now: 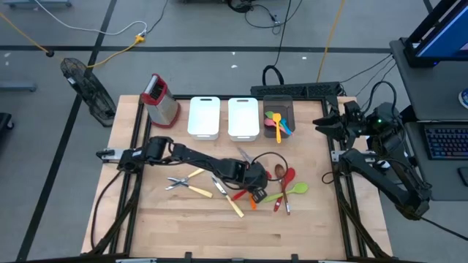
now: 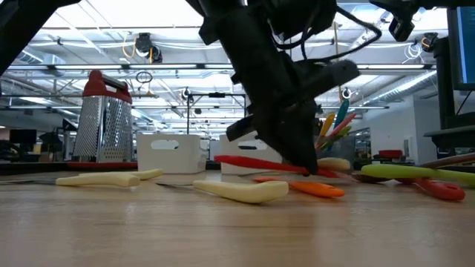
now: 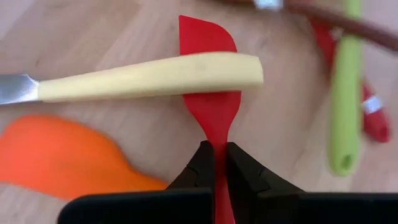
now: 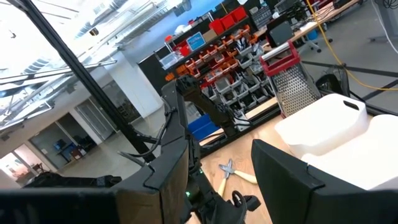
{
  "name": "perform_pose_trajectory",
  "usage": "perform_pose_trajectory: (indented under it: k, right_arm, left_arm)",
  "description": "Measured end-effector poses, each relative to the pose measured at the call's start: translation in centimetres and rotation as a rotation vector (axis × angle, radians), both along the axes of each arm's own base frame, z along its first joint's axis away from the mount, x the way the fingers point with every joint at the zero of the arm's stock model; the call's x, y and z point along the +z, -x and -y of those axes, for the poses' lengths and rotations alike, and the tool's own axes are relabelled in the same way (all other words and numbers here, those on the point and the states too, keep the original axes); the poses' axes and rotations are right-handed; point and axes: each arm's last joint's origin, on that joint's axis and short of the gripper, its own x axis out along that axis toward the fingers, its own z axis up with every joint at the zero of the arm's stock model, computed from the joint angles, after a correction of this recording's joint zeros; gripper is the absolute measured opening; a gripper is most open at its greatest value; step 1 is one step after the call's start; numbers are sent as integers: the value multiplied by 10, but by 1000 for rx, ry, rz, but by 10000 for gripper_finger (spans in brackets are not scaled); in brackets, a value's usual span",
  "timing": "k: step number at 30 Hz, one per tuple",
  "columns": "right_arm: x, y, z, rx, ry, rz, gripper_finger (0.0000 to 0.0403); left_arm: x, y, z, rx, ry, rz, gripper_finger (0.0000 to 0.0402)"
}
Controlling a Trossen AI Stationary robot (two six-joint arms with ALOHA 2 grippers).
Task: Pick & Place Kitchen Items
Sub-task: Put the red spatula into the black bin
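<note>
You have the box grater [image 1: 159,100] at the table's [image 1: 183,226] far left, two bins [image 1: 204,117] to its right, then a third bin [image 1: 287,111] with utensils [image 1: 277,123] in it. Nearer you, mid-table, the left gripper [image 1: 252,191] sits among scattered utensils [image 1: 199,191]; the right gripper [image 1: 324,124] is at the far right edge

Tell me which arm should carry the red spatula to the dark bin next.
Left. Its gripper is already shut on the red spatula, whose blade lies under a yellow-handled utensil. The right gripper waits open at the table's right edge, holding nothing, near the dark bin.
</note>
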Motion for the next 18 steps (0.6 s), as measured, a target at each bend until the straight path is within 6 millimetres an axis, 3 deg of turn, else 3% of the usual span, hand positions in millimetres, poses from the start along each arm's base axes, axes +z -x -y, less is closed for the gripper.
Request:
perform_pose_trajectory:
  k: [18]
  right_arm:
    - [0, 0, 0, 1, -7, 0, 169]
  left_arm:
    - [9, -3, -14, -120, 312, -1, 0]
